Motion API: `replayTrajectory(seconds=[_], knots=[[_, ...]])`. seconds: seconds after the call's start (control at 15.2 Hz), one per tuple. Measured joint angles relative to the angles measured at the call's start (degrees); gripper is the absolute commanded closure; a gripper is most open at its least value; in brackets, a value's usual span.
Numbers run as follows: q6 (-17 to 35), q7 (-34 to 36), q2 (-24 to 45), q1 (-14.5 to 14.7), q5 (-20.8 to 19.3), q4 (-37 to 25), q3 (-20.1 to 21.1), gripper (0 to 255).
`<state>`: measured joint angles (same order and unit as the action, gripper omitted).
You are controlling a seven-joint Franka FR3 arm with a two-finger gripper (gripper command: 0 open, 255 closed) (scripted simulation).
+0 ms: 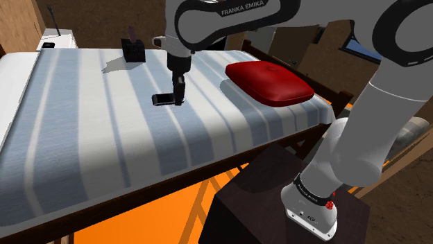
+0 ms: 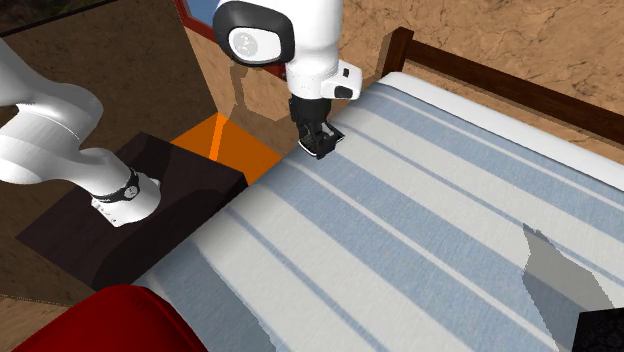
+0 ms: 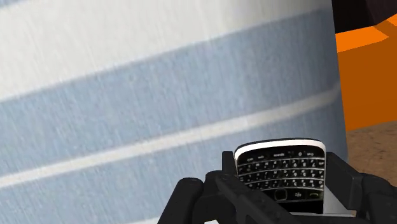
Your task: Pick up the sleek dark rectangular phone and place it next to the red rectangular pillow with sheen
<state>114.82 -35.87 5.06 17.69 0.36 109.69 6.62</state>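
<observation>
The white arm (image 1: 239, 17) bears the lettering "FRANKA EMIKA".

Bedroom in home: bed (image 1: 104, 138) (blue-white striped, wooden frame), red pillow (image 1: 269, 82) on it, orange floor (image 1: 139, 225).

The white arm (image 1: 378, 104) rises from its base, bends at the elbow and reaches up and to the shoulder view's left, with the forearm lying across the top of that view. The wrist turns down, so the black end effector (image 1: 178, 97) points downward. It seems close to vertical, though the camera angle makes its tilt hard to judge. In the wrist view its two fingers (image 3: 228, 168) clasp a dark phone (image 3: 280, 175) between them.
</observation>
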Motion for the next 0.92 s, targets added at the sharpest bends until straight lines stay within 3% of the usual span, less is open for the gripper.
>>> replayTrajectory(seconds=[0.92], knots=[[-10.5, -0.2, -1.4, -0.1, 0.2, -9.0, -0.1, 255]])
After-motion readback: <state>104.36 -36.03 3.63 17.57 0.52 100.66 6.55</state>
